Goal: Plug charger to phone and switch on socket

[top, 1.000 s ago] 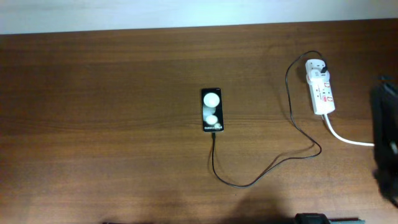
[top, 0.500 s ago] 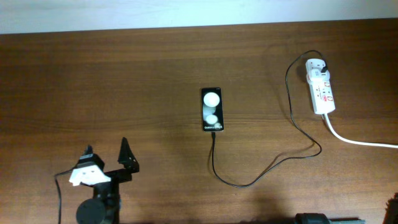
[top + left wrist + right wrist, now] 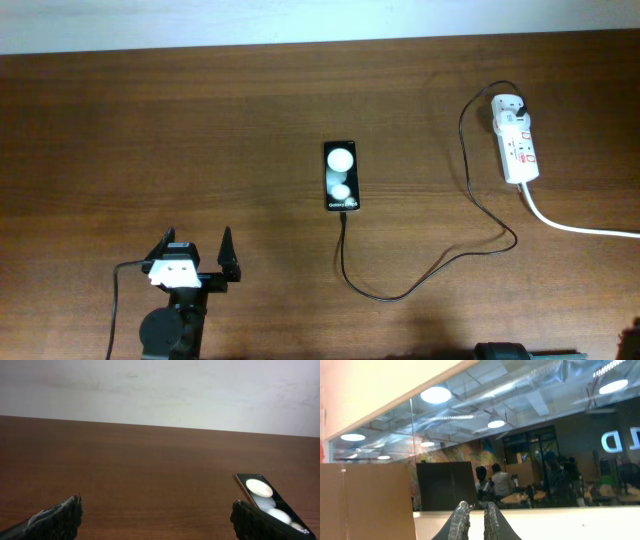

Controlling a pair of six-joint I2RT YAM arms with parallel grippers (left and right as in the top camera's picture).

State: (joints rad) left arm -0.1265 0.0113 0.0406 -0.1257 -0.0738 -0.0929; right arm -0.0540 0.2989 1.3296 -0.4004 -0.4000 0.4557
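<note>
The phone (image 3: pixel 341 176) lies flat at the table's middle, two white spots on its face. It also shows in the left wrist view (image 3: pixel 261 491), partly behind my right finger. The charger cable (image 3: pixel 400 295) runs from the phone's near end, loops forward and right, then climbs to a black plug (image 3: pixel 523 104) at the far end of the socket (image 3: pixel 516 142). Whether the connector tip is seated in the phone I cannot tell. My left gripper (image 3: pixel 197 252) (image 3: pixel 157 512) is open and empty, low at the front left, apart from the phone. My right gripper (image 3: pixel 476 512) is open a crack, empty, pointing up at the room.
The socket's thick white cord (image 3: pixel 572 227) trails off the right edge. The left arm's base and black cable (image 3: pixel 160 325) sit at the front left edge. A pale wall (image 3: pixel 160 390) backs the table's far edge.
The right arm has left the overhead view's right edge. The left arm came in at the front left, then shifted right and turned to face the far edge. Phone, cable and socket have not moved.
</note>
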